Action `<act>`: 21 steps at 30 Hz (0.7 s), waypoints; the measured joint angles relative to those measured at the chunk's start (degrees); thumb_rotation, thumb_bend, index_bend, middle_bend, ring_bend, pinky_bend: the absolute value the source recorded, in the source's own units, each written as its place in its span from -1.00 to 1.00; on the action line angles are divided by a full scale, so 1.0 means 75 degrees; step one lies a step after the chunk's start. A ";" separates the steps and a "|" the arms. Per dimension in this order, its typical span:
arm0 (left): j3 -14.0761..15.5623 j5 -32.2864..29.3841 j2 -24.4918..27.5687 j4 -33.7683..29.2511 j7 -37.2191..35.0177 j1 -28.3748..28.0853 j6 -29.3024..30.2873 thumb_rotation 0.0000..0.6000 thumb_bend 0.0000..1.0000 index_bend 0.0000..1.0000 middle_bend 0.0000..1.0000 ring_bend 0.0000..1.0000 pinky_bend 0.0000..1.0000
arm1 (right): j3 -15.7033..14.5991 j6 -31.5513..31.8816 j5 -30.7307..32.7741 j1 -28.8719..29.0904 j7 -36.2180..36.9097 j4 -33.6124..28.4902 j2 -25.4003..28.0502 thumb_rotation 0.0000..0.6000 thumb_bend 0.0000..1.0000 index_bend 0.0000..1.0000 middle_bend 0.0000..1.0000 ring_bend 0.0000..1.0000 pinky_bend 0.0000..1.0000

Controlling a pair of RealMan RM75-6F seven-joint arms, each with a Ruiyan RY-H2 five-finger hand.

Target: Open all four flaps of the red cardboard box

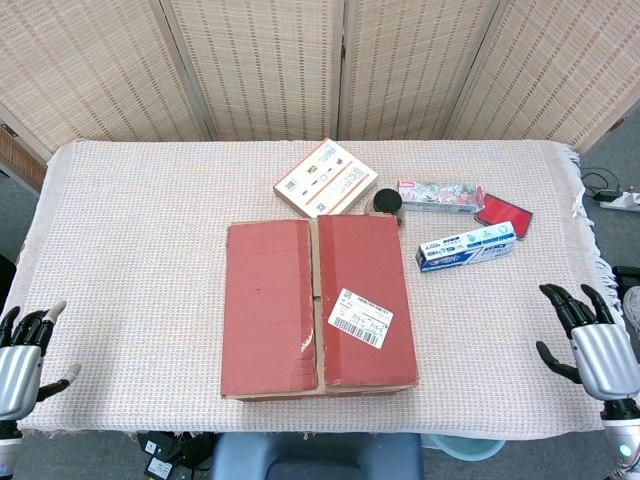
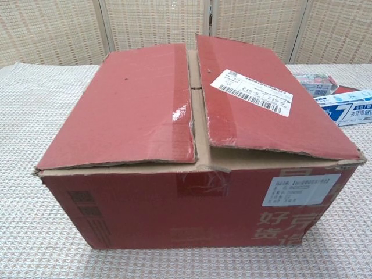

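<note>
Two top flaps lie shut on the red cardboard box (image 1: 318,308), which sits near the front edge of the surface (image 1: 140,230), a table under a pale woven cloth. The left flap (image 1: 268,306) and right flap (image 1: 366,298) do not quite meet; a strip of bare brown card shows in the gap between them. The right flap, which carries a white barcode label (image 1: 360,318), sits slightly raised at its inner edge in the chest view. The inner flaps are hidden underneath.

Behind the box, just beyond its far edge, rests a flat white and orange carton (image 1: 325,178), tilted at an angle. Beside it is a small round black object (image 1: 387,203), too small to identify. Further right lie a long floral-printed packet (image 1: 440,195), a flat red pouch (image 1: 503,214), and a blue and white toothpaste box (image 1: 465,246), the last close beside the red box's right flap.

The right hand (image 1: 590,345) hangs off the right front corner of the surface, fingers spread, empty. The left hand (image 1: 22,355) is at the left front corner, partly cut off by the frame, its fingers apart and holding nothing. Neither hand shows in the chest view, where the box fills nearly everything.
</note>
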 measured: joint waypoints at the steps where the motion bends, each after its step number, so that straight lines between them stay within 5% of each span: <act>1: -0.0005 0.0013 0.0006 -0.0011 -0.0003 0.0000 0.0015 1.00 -0.46 -0.75 -0.57 -0.65 -1.00 | 0.0000 -0.0004 -0.0070 0.0035 0.0033 -0.0036 0.0051 1.00 -0.27 -0.81 -0.66 -0.47 -0.87; 13: 0.0018 0.0133 0.0127 -0.0193 0.0029 0.0058 0.0156 1.00 -0.46 -0.70 -0.57 -0.64 -1.00 | 0.0149 -0.0787 -0.1684 0.1346 0.0327 -0.1503 0.1412 1.00 -0.27 -0.80 -0.63 -0.46 -0.87; 21: 0.0058 0.0165 0.0245 -0.0311 -0.0009 0.0172 0.0286 1.00 -0.47 -0.66 -0.57 -0.64 -1.00 | 0.0391 -0.2227 -0.2386 0.2694 0.0145 -0.2765 0.1938 0.99 -0.27 -0.80 -0.62 -0.49 -0.95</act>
